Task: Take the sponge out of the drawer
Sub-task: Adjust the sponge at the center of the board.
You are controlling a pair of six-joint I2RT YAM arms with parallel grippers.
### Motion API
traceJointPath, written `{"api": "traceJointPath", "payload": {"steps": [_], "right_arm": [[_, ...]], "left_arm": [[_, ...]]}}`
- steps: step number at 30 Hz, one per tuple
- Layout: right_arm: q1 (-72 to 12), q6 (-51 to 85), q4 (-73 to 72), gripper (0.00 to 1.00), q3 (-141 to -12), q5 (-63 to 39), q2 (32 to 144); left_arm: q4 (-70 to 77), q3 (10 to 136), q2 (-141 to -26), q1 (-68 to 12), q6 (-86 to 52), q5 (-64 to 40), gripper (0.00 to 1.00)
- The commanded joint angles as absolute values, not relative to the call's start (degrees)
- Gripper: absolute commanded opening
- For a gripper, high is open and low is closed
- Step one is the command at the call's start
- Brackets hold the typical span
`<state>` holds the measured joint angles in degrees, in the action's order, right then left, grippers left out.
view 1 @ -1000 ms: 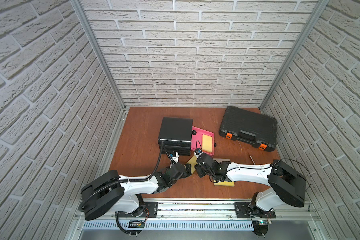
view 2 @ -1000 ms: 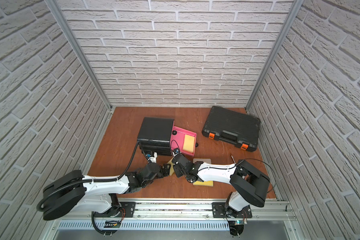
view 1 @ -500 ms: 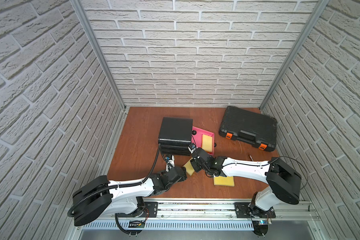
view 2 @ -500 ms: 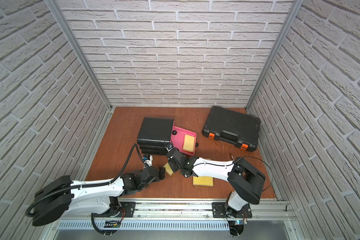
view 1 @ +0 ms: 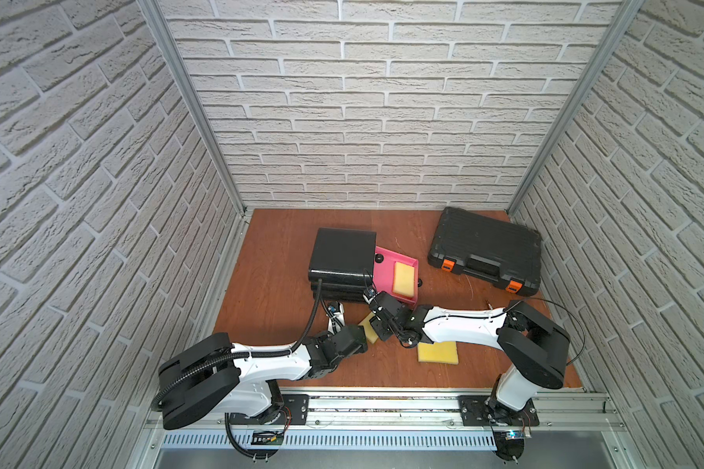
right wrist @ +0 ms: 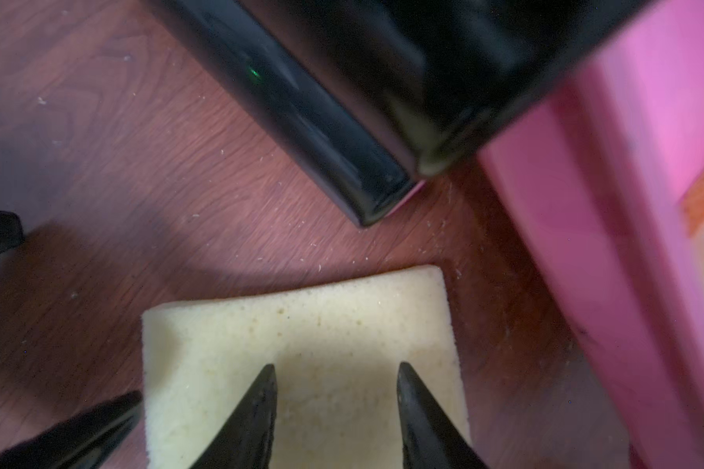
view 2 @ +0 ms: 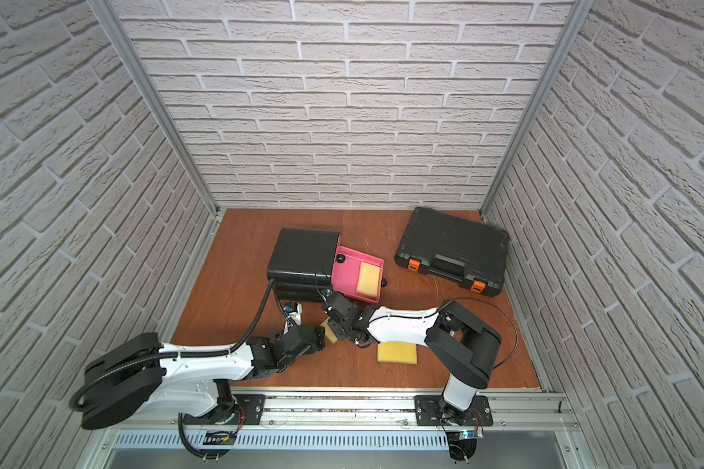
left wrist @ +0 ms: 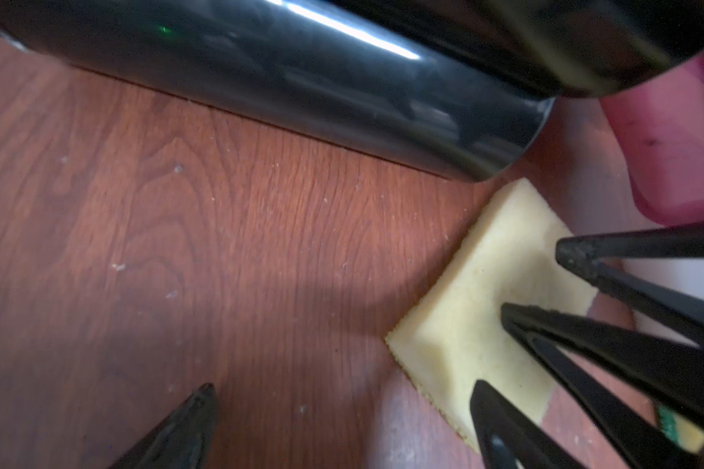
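Our sponge (right wrist: 301, 316) is lying on the brown table (view 1: 269, 284), outside the pink drawer (view 1: 383, 270). Our right gripper (right wrist: 334, 369), half spread, seems to be poking it; our left gripper (left wrist: 342, 387) is gaping wide. Around us, brick walls (view 1: 383, 122) are standing.

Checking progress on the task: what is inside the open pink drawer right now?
One yellow rectangular sponge lies flat in the pink plastic drawer, at its pulled-out end. The drawer's back part is covered by the black glossy cabinet, so it cannot be seen.
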<state>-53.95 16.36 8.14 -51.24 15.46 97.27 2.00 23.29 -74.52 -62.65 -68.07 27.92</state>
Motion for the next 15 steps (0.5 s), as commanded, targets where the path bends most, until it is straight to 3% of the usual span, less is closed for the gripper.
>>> {"api": "traceJointPath", "payload": {"steps": [1,15], "right_arm": [[-53.88,21.39,9.91,0.48,-49.15,16.96,95.75],[-58.51,39.33,20.68,0.47,-48.64,23.49,93.25]], "left_arm": [[2.63,24.14,-77.29,-61.92,-67.95,27.66,0.96],[0.67,28.87,-84.90,-61.06,-65.78,27.33,0.96]]}}
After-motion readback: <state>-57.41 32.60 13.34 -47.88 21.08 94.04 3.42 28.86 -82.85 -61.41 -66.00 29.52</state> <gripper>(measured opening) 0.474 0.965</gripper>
